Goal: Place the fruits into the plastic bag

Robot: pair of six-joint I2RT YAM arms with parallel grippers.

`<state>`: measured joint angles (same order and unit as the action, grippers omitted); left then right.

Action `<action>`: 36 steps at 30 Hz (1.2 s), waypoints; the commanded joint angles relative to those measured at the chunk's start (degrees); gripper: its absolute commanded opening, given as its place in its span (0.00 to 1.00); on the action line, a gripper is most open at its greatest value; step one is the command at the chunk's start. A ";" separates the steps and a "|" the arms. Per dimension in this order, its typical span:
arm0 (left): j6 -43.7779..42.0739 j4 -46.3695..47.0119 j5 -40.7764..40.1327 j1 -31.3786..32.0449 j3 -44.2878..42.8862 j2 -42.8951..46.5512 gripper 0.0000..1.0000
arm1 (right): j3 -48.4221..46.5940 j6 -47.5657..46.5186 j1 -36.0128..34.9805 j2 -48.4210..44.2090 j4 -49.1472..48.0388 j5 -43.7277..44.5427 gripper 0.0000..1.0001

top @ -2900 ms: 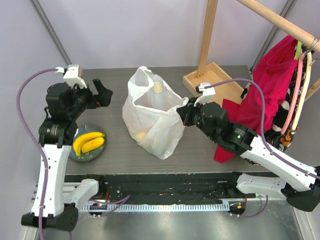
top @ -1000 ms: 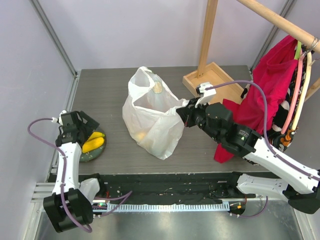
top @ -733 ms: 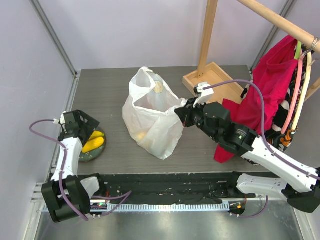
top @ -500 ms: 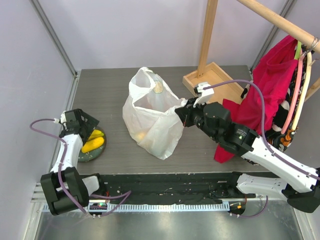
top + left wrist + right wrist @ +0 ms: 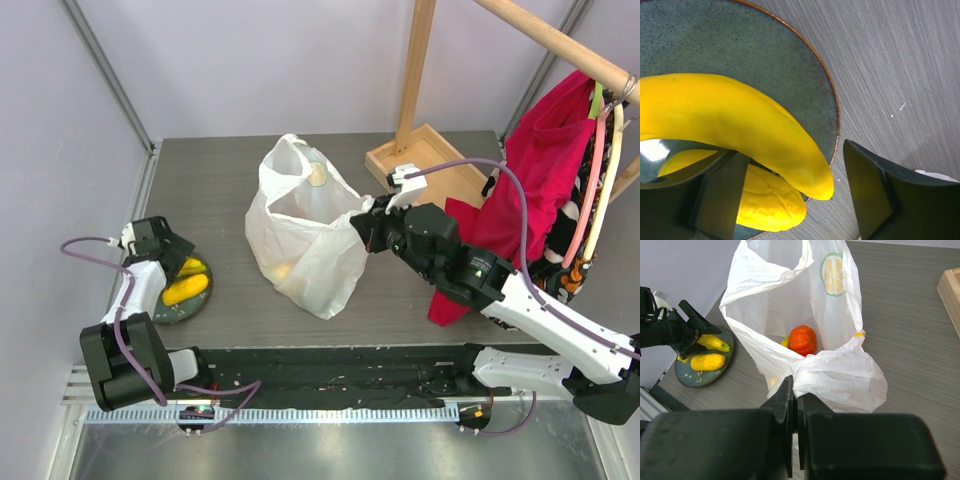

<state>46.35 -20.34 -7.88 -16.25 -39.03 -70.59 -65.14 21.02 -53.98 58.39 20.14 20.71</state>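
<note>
Left arm's folded low at near left, left pincer [image 5: 792, 192] wide around the banana [image 5: 740, 120] on the plate [image 5: 765, 50], right pincer [image 5: 796, 400] clamped on the plastic bag [image 5: 840, 375] rim.

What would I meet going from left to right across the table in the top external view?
First the grey plate holding yellow fruits → plastic bag → wooden tray → red cloth.
</note>
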 commanded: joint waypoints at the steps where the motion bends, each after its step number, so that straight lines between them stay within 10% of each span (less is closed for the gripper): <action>1: 0.15 3.02 -2.05 -0.71 0.18 -1.48 0.73 | -2.18 -0.89 0.36 -0.29 -2.56 1.18 0.01; 19: -4.69 1.44 2.26 2.09 -10.79 9.76 0.04 | -2.97 -1.15 0.36 0.32 -2.56 1.44 0.01; 36: -17.69 16.73 2.86 56.31 -39.37 0.73 0.01 | -3.50 -0.01 0.45 0.76 -2.39 1.35 0.01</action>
<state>33.04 -12.01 -6.85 33.65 -75.92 -65.65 -66.11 20.75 -53.78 59.64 19.94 20.95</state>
